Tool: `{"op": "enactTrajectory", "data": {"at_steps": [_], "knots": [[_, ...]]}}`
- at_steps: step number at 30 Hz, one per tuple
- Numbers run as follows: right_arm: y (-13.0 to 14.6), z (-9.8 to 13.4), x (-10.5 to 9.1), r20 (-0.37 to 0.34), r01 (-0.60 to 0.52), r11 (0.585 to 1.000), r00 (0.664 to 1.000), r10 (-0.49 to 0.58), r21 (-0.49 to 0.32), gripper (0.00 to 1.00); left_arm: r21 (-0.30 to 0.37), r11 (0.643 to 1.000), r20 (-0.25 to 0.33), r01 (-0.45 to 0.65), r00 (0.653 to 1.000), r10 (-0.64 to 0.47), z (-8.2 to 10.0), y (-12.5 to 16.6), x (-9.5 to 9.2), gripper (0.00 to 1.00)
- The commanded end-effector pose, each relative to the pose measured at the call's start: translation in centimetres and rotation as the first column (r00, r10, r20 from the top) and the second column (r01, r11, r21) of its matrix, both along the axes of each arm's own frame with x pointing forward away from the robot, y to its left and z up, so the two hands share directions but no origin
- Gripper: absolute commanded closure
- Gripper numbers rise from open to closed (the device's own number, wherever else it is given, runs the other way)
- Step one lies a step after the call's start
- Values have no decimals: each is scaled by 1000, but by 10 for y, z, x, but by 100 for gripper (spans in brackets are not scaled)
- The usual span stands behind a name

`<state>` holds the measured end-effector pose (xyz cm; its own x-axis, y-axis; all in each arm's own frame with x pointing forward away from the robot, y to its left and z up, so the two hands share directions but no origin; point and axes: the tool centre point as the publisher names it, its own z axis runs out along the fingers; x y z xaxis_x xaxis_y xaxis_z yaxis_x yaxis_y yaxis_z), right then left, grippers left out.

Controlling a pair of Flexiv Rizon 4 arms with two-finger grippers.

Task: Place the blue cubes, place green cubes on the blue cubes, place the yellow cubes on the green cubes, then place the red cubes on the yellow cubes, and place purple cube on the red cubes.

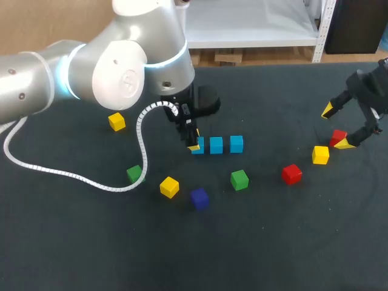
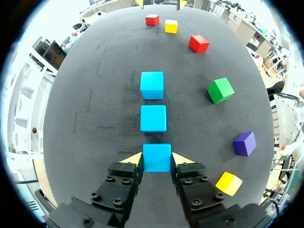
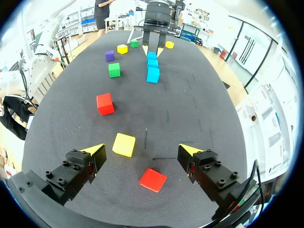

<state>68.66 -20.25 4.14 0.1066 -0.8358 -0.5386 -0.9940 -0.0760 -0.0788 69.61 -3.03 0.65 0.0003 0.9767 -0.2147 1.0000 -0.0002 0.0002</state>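
Blue cube [image 2: 156, 156] tight inside left gripper [image 2: 157, 160]

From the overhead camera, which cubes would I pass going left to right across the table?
yellow cube, green cube, second yellow cube, middle blue cube, red cube, third yellow cube, second red cube

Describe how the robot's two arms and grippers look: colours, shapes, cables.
The left arm is silver-white with rounded joints and glowing light-blue rings; a white coiled cable hangs from it. The left gripper and the right gripper are black, with visible bolts and yellow wedge-shaped tips.
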Motion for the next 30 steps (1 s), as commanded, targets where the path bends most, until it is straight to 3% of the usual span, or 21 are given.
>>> {"op": "enactTrajectory", "data": {"at_steps": [1, 30], "knots": [[0, 0, 1, 0, -2, 1000, 1000, 2, 3, 0, 3, 1000, -5, 0, 1000, 0, -1, 0, 2, 100], [0, 0, 1, 0, -2, 1000, 1000, 2, 3, 0, 4, 1000, -4, -4, 1000, 5, -1, 1, 6, 100]]}}
